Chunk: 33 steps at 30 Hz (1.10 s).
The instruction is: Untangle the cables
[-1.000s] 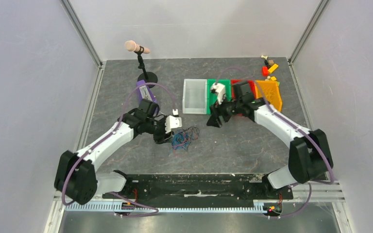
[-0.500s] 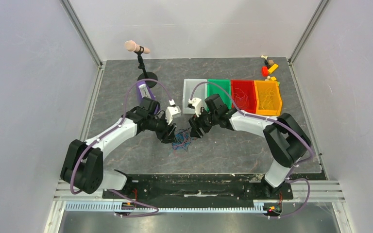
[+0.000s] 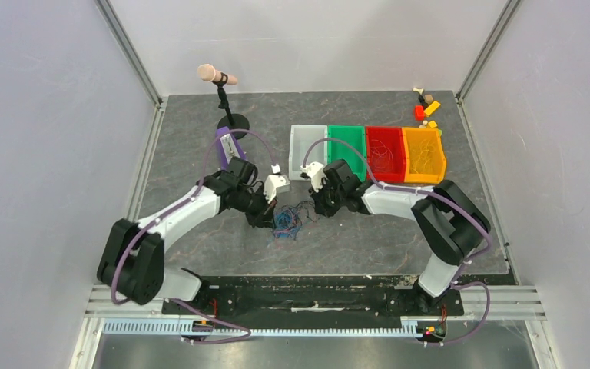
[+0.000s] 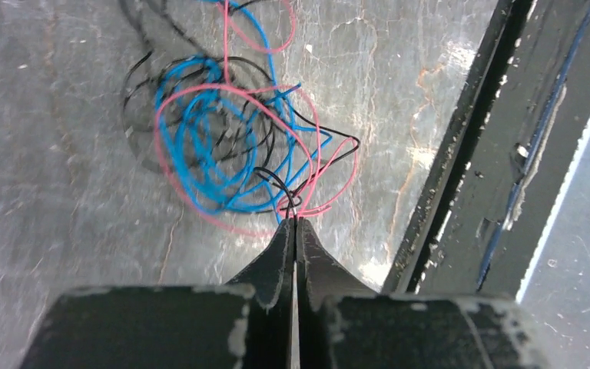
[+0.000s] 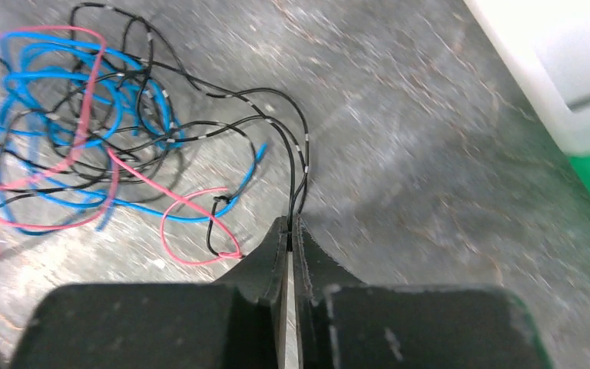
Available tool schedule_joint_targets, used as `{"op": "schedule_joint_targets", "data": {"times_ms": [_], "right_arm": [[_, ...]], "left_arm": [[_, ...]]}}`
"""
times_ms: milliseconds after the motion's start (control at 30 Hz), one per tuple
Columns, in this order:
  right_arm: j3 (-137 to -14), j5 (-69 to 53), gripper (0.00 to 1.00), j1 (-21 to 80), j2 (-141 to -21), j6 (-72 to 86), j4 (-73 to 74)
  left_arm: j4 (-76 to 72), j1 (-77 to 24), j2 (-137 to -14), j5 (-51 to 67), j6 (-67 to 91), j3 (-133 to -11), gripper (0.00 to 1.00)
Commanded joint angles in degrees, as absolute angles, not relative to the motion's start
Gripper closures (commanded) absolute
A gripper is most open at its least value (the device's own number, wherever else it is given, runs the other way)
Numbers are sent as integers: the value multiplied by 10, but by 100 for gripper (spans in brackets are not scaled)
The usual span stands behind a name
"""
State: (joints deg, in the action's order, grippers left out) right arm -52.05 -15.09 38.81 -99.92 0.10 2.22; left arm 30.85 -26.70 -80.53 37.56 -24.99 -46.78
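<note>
The grey, marbled worktop [image 3: 200, 131] fills the middle of the overhead view, with two white arms reaching in from the bottom edge, the left arm [image 3: 177, 219] from the lower left and the right arm [image 3: 399, 198] from the lower right, bending toward each other at the centre. Above centre sits a row of four bins touching side by side: a white bin [image 3: 307, 146], a green bin [image 3: 346, 138], a red bin [image 3: 385, 150] and an orange bin [image 3: 424, 154]. A microphone [image 3: 215, 74] on a black stand is at the upper left of the worktop, and a few small coloured toys [image 3: 426, 108] lie in the upper right corner. The cables [image 3: 286, 221] lie in one loose tangle on the worktop at the centre of the frame, below the white bin and between the two arms; blue, red and black strands loop over one another. The left tool [image 4: 293, 223] has its fingers pressed together on the cables at the lower right rim of the tangle in the left wrist view, where red and black strands run into the tips. The right tool [image 5: 290, 223] is likewise closed tight, pinching black strands of the cables [image 5: 69, 131] that arc up from its tips in the right wrist view.
</note>
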Motion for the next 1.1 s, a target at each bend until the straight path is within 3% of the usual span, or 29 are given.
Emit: {"op": "schedule_joint_targets", "data": {"times_ms": [0,333,500,933,1000,1067], "right_arm": [[-484,-59,99,387,-943,-9,56],[-396,3,99,301,-857,-78,125],[-356,17,100,224,-813,-130,141],[-293,45,100,118,-749,-266,166],[-296,41,100,110,-755,-271,173],[-303,12,94,103,-751,-273,187]], "left_arm": [[378,-240,-701,402,-250,-520,98],[410,-139,-534,417,-168,-611,98],[348,-92,-484,355,-103,-645,98],[291,36,-500,219,-35,-741,98],[288,59,-506,224,-21,-759,98],[293,68,-513,283,-24,-769,98]]}}
